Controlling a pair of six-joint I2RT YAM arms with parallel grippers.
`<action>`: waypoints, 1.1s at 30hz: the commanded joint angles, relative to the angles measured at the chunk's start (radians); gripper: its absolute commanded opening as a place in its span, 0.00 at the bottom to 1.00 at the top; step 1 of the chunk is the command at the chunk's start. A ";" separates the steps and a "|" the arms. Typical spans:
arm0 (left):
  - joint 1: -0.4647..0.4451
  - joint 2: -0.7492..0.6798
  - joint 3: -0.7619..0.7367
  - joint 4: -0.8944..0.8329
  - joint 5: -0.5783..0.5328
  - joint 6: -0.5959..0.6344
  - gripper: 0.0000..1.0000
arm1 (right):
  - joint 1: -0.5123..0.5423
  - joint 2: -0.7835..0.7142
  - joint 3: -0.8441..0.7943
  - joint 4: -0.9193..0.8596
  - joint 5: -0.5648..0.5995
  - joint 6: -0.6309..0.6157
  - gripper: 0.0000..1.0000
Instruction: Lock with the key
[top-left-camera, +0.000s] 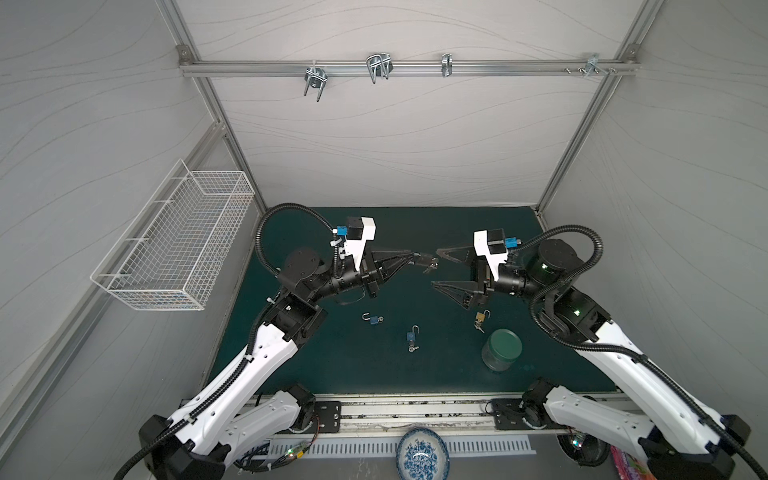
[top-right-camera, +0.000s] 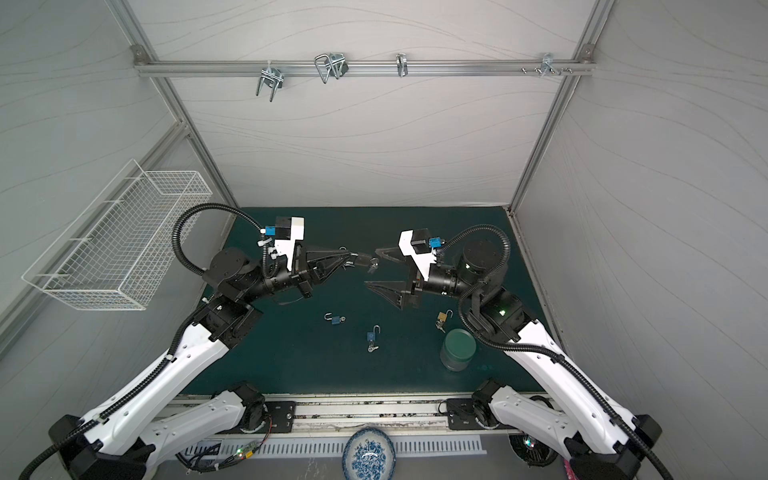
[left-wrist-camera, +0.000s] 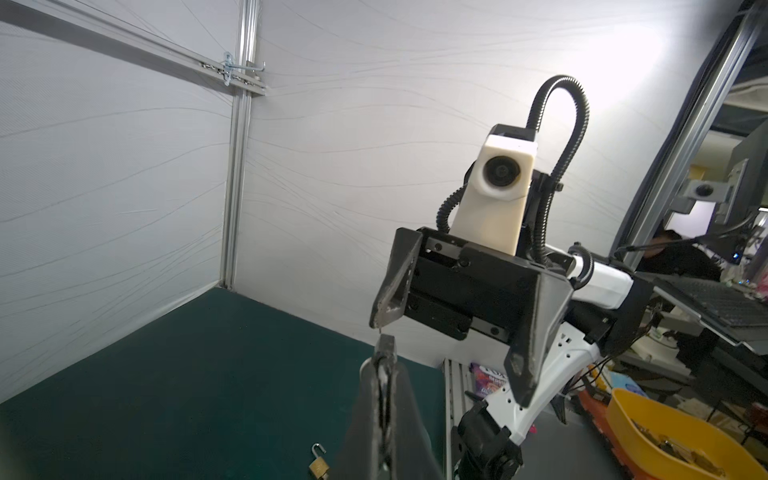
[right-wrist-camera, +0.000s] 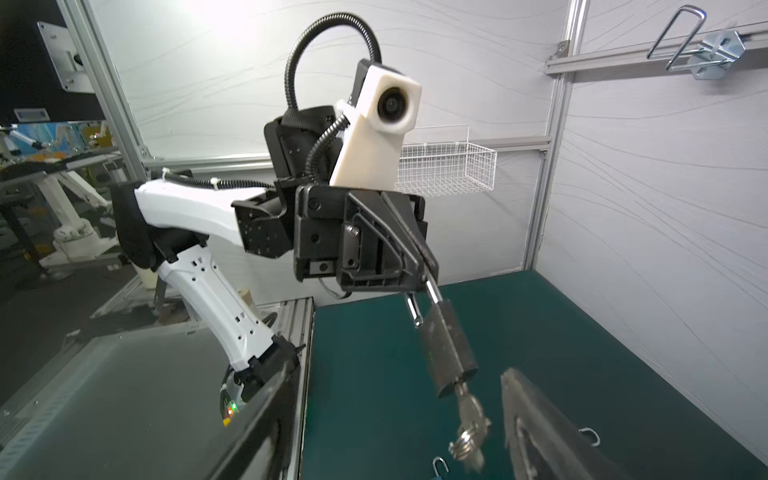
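**Lock held aloft:** The left tool (top-left-camera: 412, 257) is pinching the shackle of a black padlock (top-left-camera: 424, 260) and holding it in the air above the middle of the desk (top-left-camera: 365, 374). The right tool (top-left-camera: 436, 268) is standing just in front of it with its jaws spread wide, gripping nothing.

The key (right-wrist-camera: 467, 405) is sitting in the bottom of the lock body with a key ring dangling from it, best seen in the right wrist view. There, one leg of the shackle is appearing to stand clear of the body, though the angle is leaving that unsure.

In both top views lock and key are showing only as a small dark shape against the dark mat. Whether the key is touching the nearer right finger is impossible to tell. In the left wrist view the tool's own closed fingers (left-wrist-camera: 361, 419) are hiding nearly all of the lock, with only a sliver poking above the tips. The right tool's fingers are filling the foreground of its wrist view as blurred black slabs, and the key ring is smeared.

On the dark green mat a blue padlock (top-left-camera: 374, 319), a second blue padlock (top-left-camera: 412, 333) and a brass padlock (top-left-camera: 481, 318) are lying with shackles open. A green-lidded jar (top-left-camera: 502, 347) is standing near the right arm.

Pale grey panels in an aluminium frame are closing the cell on three sides. A wire basket (top-left-camera: 178, 245) is hanging on the left wall and metal hooks (top-left-camera: 316, 79) are hanging off the rear rail. A blue-and-white bowl (top-left-camera: 422, 455) is being cut off by the bottom edge.
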 joint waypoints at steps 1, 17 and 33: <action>-0.014 -0.039 0.011 0.192 -0.023 -0.117 0.00 | 0.014 0.014 0.008 0.124 0.004 0.054 0.79; -0.024 -0.061 0.005 0.294 -0.006 -0.180 0.00 | 0.063 0.085 0.069 0.247 -0.073 0.185 0.57; -0.025 -0.068 -0.014 0.300 -0.012 -0.177 0.00 | 0.091 0.114 0.105 0.241 -0.040 0.237 0.26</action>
